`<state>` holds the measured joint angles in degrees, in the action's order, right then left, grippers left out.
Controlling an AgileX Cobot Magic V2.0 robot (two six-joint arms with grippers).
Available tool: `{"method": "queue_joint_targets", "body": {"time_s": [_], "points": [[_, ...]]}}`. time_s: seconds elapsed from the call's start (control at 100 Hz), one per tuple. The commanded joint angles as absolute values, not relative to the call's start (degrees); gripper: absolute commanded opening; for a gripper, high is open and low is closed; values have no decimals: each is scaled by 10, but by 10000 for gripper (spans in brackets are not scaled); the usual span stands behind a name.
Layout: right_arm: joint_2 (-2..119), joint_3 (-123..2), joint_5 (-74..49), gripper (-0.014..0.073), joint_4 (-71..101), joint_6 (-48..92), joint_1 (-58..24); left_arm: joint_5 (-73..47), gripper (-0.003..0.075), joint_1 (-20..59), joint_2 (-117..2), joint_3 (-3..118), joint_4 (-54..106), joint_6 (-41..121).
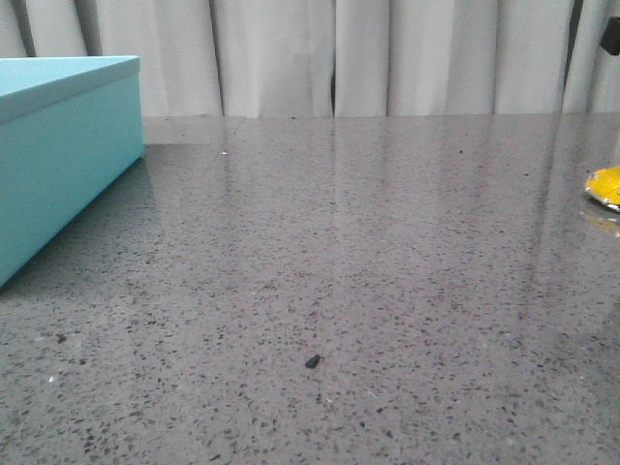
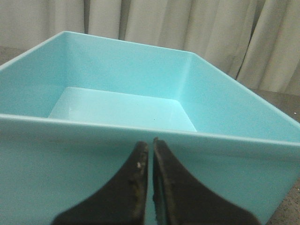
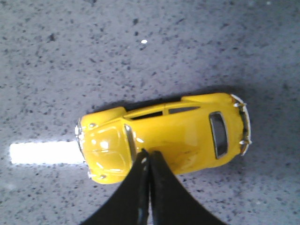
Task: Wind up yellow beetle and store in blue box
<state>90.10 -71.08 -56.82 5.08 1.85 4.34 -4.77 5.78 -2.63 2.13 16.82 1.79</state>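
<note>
The yellow beetle (image 3: 164,138) stands on its wheels on the grey speckled table, seen from above in the right wrist view. Only a sliver of it (image 1: 605,184) shows at the right edge of the front view. My right gripper (image 3: 149,154) is shut and empty, its tips over the car's roof. The blue box (image 1: 58,165) stands at the table's left, open on top, its inside (image 2: 122,110) empty. My left gripper (image 2: 150,144) is shut and empty, just outside the box's near wall. Only a dark bit of my right gripper shows in the front view, at the upper right edge.
The grey speckled tabletop (image 1: 339,271) stretches between box and car. A small dark speck (image 1: 312,361) lies near the front middle. Pale curtains (image 1: 387,53) hang behind the table's far edge.
</note>
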Motion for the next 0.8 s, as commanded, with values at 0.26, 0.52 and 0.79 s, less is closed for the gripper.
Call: {"method": "queue_joint_targets", "body": {"time_s": [0.26,0.52,0.79], "points": [[895,-718,-552,-49,0,10,80,-4,-20,57,-32,37,173,19],[794,-719,-553,-49,93,51,64,-4,-20,57,-32,37,173,19],[739,-719,-575,-49,101,51,58,5,-20,57,-32,37,174,19]]}}
